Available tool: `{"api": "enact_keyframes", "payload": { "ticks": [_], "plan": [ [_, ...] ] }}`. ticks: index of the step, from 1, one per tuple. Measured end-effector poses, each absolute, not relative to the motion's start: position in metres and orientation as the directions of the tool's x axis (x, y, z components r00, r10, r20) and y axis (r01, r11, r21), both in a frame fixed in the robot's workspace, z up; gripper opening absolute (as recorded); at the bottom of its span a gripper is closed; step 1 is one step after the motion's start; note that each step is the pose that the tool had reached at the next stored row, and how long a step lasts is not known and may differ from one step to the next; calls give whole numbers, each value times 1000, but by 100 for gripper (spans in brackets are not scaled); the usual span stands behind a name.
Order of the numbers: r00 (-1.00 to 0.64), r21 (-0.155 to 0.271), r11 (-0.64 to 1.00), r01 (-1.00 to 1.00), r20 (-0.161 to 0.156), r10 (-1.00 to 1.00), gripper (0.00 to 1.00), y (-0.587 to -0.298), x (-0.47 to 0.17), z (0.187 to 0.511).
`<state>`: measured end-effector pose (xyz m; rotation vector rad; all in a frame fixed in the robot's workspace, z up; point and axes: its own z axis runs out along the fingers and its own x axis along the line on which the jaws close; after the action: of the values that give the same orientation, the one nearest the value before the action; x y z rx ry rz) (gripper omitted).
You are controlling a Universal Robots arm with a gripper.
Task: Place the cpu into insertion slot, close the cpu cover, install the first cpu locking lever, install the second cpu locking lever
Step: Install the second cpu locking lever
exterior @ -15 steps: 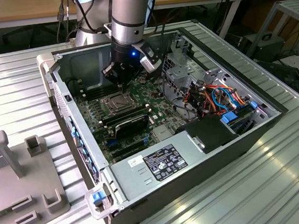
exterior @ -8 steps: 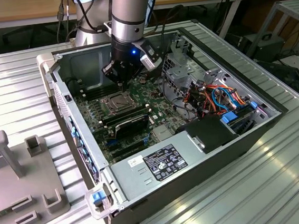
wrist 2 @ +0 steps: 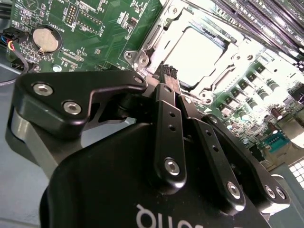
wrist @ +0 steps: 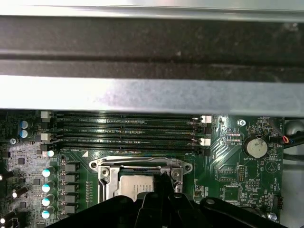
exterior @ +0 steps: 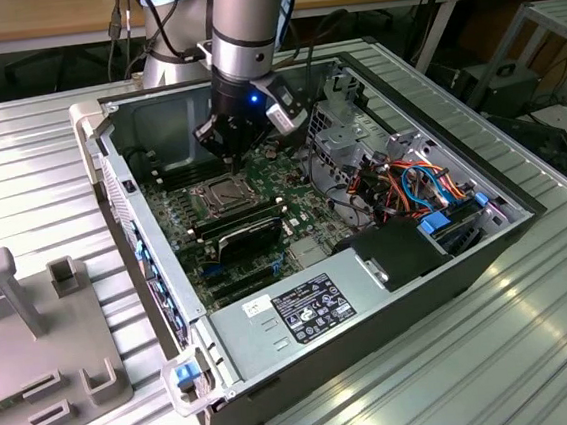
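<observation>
While jaws meet, gripper [wrist 2: 170, 76] nears cpu cover [wrist 2: 223, 64] — empty.

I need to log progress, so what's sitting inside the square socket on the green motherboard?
A flat silver-tan metal chip lies in the square silver-rimmed socket, framed by the thin silvery metal cover plate. The black gripper hides the socket's near edge.

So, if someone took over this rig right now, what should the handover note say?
Tool: fingers shut together, holding nothing, tips low beside the socket's edge.
The cpu already sits in the insertion slot on the motherboard inside the open computer case.
The cpu cover looks folded down around the chip.
Done: chip placed, cover apparently closed.
Left: I cannot tell whether either locking lever is latched; check both.
</observation>
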<state>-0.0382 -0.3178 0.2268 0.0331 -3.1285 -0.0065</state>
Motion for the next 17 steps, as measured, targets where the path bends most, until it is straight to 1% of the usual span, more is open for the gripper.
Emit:
{"api": "enact_keyframes", "payload": {
  "ticks": [7, 17],
  "plan": [
    [-1000, 4, 1000, -21, 13, -21, 11, -327, -38, 227],
    [-1000, 4, 1000, -21, 13, -21, 11, -328, -36, 227]
  ]
}}
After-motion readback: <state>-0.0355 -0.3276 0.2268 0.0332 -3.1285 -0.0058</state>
